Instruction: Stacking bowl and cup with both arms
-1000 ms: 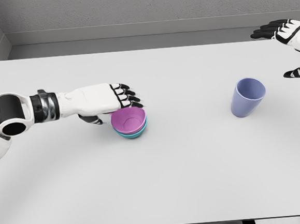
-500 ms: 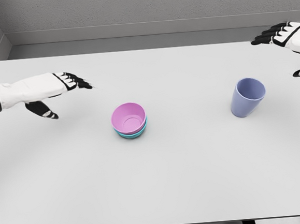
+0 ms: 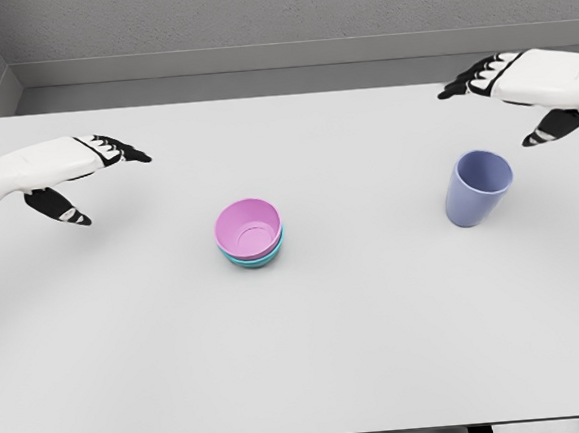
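Right hand (image 3: 519, 78) nearer the one cup (image 3: 478, 189), left hand (image 3: 60, 164) farther from two stacked bowls (image 3: 250, 233), both spread, empty.

Pink bowl (image 3: 248, 226) nested in teal bowl (image 3: 257, 259)

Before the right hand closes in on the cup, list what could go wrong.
1. The right hand hovers open above and behind the blue cup; a sideways brush could tip the tall, narrow cup.
2. The pink bowl sits nested in a teal bowl; dropping the cup in off-centre may shift the stack.
3. The left hand is open, away from the bowls, so nothing steadies them.
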Robot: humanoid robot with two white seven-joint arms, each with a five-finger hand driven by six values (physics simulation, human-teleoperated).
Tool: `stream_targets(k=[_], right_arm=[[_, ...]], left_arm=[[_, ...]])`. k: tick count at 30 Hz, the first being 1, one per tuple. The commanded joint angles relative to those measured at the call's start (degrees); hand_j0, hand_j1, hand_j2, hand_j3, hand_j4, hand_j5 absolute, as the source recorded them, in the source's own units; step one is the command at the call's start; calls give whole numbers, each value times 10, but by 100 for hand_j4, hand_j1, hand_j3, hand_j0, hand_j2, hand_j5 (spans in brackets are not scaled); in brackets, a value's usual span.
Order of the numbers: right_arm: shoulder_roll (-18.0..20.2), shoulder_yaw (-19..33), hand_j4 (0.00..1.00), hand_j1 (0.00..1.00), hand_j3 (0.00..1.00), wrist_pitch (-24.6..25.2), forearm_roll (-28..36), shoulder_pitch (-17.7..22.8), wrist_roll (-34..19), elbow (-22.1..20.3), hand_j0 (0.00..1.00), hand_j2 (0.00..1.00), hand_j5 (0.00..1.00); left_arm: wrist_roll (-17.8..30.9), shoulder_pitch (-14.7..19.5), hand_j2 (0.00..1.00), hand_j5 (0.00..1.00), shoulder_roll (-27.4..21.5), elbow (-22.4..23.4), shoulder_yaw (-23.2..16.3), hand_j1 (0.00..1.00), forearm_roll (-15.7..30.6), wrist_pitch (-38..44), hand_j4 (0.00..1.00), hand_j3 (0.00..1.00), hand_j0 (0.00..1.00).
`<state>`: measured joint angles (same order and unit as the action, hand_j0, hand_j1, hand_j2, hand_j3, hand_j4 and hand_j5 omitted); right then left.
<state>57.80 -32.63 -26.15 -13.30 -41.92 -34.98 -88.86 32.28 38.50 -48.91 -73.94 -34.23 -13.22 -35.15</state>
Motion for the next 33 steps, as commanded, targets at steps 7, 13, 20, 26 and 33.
stream_targets(k=[7, 13, 20, 26, 33], right_arm=[[23, -26, 100, 100, 100, -5, 1, 20, 0, -3, 100, 100, 100], [20, -57, 100, 100, 100, -3, 1, 22, 0, 1, 100, 100, 100], [8, -80, 100, 100, 100, 1, 1, 18, 0, 35, 100, 100, 100], [-8, -91, 100, 100, 100, 2, 1, 15, 0, 50, 100, 100, 100], [-21, -92, 100, 100, 100, 2, 0, 14, 0, 59, 100, 100, 100]], left_arm=[[1, 0, 100, 100, 0, 3, 0, 100, 3, 1, 100, 100, 100], [1, 0, 100, 100, 0, 3, 0, 100, 3, 1, 100, 100, 100], [1, -1, 100, 100, 0, 2, 0, 100, 3, 1, 100, 100, 100], [0, -1, 100, 100, 0, 1, 0, 100, 3, 1, 100, 100, 100], [1, -1, 100, 100, 0, 0, 0, 100, 3, 1, 100, 100, 100]])
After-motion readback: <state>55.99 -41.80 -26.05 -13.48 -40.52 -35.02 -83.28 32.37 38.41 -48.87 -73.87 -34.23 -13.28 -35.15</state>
